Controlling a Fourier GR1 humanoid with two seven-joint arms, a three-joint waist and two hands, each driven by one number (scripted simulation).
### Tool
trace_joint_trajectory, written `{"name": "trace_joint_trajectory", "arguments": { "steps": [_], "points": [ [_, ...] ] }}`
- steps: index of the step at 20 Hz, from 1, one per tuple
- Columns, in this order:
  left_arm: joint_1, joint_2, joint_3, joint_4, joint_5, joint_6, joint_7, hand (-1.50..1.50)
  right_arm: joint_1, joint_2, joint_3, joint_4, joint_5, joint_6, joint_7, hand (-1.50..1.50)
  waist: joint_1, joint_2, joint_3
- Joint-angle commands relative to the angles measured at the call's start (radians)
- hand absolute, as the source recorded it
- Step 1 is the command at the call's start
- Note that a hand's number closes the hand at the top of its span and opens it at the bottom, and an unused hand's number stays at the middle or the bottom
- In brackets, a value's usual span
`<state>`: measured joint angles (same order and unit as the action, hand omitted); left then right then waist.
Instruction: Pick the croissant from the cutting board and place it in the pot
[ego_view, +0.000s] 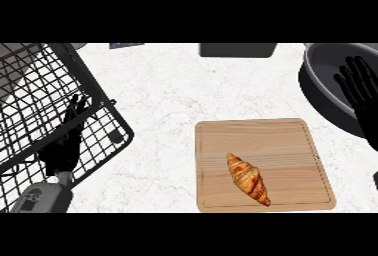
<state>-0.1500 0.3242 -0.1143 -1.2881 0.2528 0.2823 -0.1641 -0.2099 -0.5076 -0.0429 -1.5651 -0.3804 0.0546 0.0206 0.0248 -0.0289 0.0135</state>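
Golden croissant (248, 179) lies on the cutting board (291, 140); our right hand (362, 90) is open above the pot (319, 90), our left hand (63, 149) open too.

The left hand (61, 149) rests near the counter's (170, 85) left edge, fingers straight, pointing up. The right hand (363, 100) hangs at the right edge, fingers spread.

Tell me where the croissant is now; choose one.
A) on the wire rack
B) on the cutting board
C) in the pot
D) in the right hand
B: the croissant lies on the cutting board, untouched, while the right hand shows open up by the pot.
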Motion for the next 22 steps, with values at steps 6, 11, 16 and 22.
{"name": "trace_joint_trajectory", "arguments": {
  "steps": [6,11,16,22],
  "points": [
    [0.015,-0.033,-0.093,-0.199,-0.05,0.062,0.061,0.0,-0.185,-0.104,0.038,-0.38,0.085,0.265,-0.427,1.5,-0.004,-0.016,-0.011],
    [0.064,-0.084,-0.09,-0.229,-0.039,0.08,0.034,0.0,0.125,-0.037,-0.002,-0.356,0.451,-0.014,-0.687,-1.5,-0.059,0.025,-0.009],
    [0.13,-0.077,-0.09,-0.276,-0.042,0.066,0.044,0.0,0.365,0.014,0.058,-0.422,0.513,-0.008,-1.04,-1.5,-0.062,0.021,-0.01],
    [0.139,-0.073,-0.077,-0.323,-0.047,0.055,0.061,0.0,0.6,-0.036,0.076,-0.539,0.797,-0.114,-1.016,-1.5,-0.064,0.017,-0.015]
  ]
}}
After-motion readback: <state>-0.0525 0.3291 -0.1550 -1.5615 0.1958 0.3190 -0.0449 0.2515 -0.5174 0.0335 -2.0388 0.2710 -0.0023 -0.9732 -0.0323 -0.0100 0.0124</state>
